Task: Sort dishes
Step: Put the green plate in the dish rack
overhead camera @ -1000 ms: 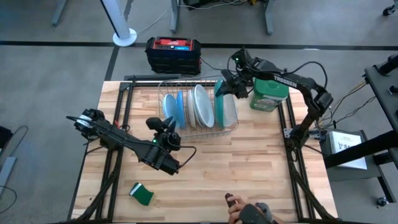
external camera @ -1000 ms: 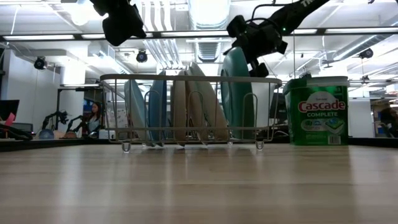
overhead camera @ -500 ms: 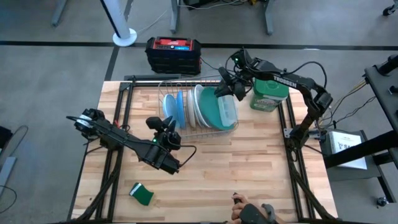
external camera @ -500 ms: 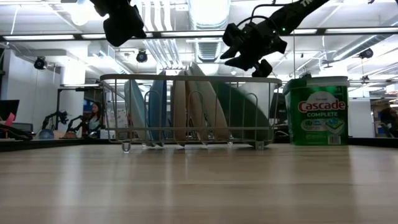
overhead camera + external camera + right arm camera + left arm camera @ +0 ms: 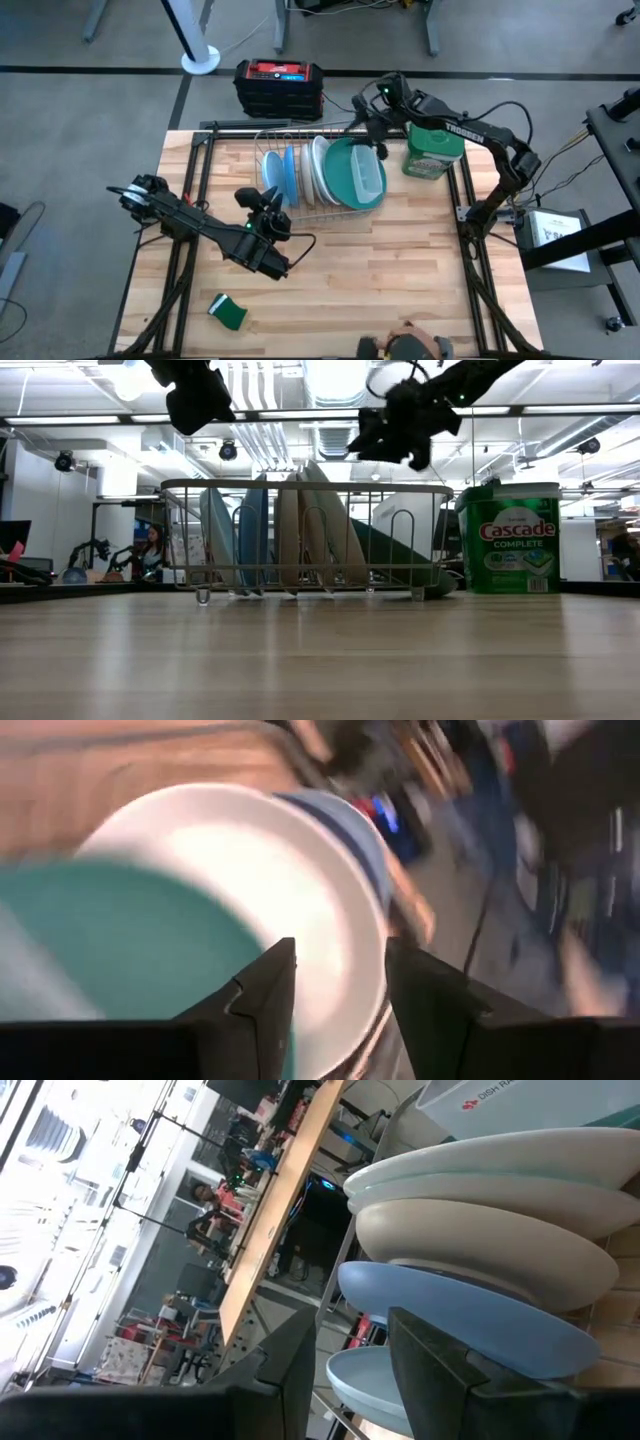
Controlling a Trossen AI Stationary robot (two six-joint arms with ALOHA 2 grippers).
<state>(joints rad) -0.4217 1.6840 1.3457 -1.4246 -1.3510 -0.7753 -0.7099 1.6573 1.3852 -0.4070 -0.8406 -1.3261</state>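
At the back of the table [image 5: 400,280] stands a wire rack [image 5: 268,160] with the plates on edge: light blue plates [image 5: 281,175] at its left end, white plates [image 5: 318,172] next, and the teal-backed plate [image 5: 352,178] lying tilted low at the right end. Above that end hovers the right gripper [image 5: 372,122], fingers spread and empty, beside a green detergent tub [image 5: 432,150]. Nearer the front, the left gripper [image 5: 262,203] waits just short of the rack, fingers spread. A green sponge [image 5: 228,312] lies near the front left corner.
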